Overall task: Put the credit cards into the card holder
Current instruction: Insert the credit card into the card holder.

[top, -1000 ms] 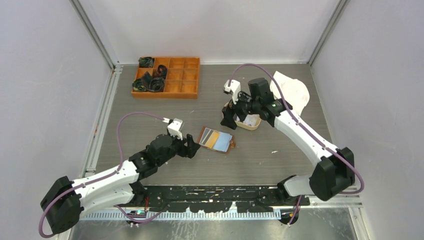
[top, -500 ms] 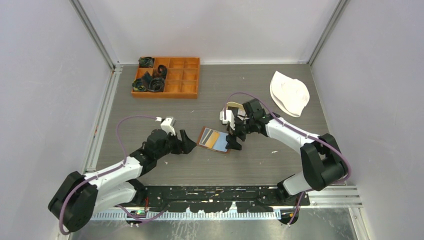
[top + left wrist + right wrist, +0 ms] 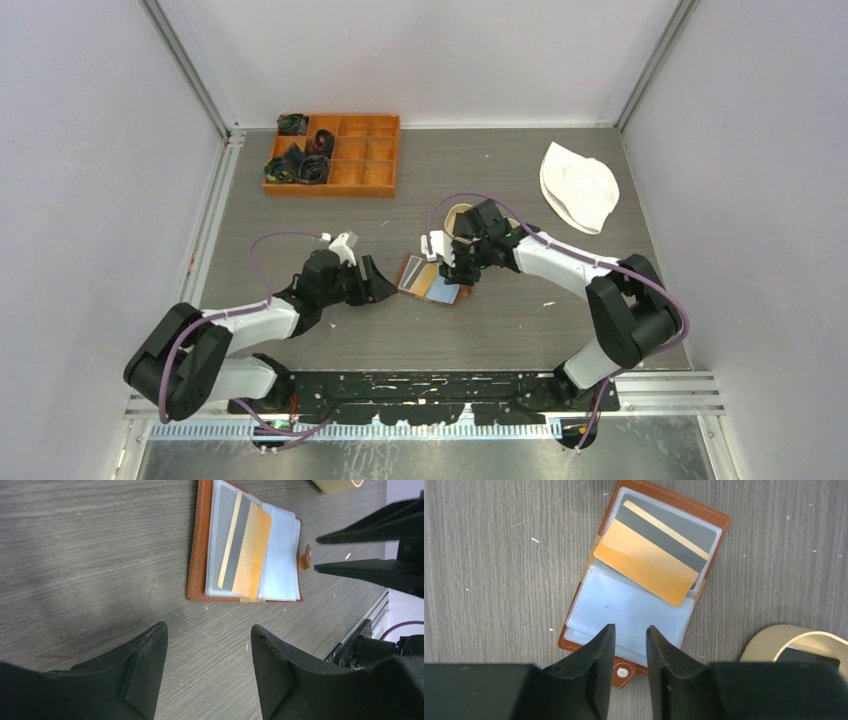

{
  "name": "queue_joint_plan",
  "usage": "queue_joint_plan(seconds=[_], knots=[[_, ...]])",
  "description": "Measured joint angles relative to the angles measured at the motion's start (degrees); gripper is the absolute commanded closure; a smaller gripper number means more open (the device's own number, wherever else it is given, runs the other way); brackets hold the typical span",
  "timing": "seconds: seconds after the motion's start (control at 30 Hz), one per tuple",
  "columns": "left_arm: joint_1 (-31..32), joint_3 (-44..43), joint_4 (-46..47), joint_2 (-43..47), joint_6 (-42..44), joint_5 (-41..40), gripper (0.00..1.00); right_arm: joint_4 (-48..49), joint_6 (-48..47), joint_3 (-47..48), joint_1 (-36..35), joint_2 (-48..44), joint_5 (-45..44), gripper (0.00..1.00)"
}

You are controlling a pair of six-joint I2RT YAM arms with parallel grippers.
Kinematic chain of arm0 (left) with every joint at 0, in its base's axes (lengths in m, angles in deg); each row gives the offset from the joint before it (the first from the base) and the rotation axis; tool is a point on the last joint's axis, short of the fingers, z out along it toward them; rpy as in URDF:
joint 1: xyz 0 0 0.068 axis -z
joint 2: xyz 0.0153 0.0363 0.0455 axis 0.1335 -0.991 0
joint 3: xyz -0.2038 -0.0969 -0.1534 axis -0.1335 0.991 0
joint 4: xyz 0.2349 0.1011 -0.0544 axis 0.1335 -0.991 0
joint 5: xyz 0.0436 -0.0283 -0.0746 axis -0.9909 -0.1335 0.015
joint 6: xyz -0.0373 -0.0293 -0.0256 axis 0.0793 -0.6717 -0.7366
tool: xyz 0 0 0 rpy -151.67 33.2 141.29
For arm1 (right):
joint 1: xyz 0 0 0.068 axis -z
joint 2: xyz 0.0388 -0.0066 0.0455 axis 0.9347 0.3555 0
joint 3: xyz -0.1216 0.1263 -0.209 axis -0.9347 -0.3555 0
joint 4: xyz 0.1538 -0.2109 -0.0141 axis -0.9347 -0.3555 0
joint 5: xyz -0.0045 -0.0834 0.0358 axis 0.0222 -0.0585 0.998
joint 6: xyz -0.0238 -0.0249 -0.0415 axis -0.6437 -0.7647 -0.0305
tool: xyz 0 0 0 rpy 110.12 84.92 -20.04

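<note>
Just stripe-backed card [image 3: 651, 565] atop card holder [image 3: 624, 610]

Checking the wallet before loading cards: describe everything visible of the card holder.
The card holder is a brown leather wallet with light stitching, lying open and flat on the grey table. Clear plastic sleeves fill its inside. An orange card with a dark stripe lies askew over a grey card at one end. A tab with a light stud sticks out at the other end, beneath the fingers of the right gripper; contact unclear.
</note>
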Motion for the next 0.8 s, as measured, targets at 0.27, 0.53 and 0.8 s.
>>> queue_joint_plan(seconds=[0.27,0.53,0.8], knots=[[-1.29,-6.95,-0.79,-7.87,1.70,0.61,0.43,0.04,-1.27,0.63,-3.91,3.23,-7.30,0.88],[-2.84,-13.20,0.68,-17.75,3.67,4.33,0.43,3.91,1.29,0.76,-6.40,6.21,-12.66,0.99],[-3.58,-15.19,5.95,-23.32,3.52,8.92,0.56,9.38,4.72,0.76,-8.33,8.31,-17.99,0.99]])
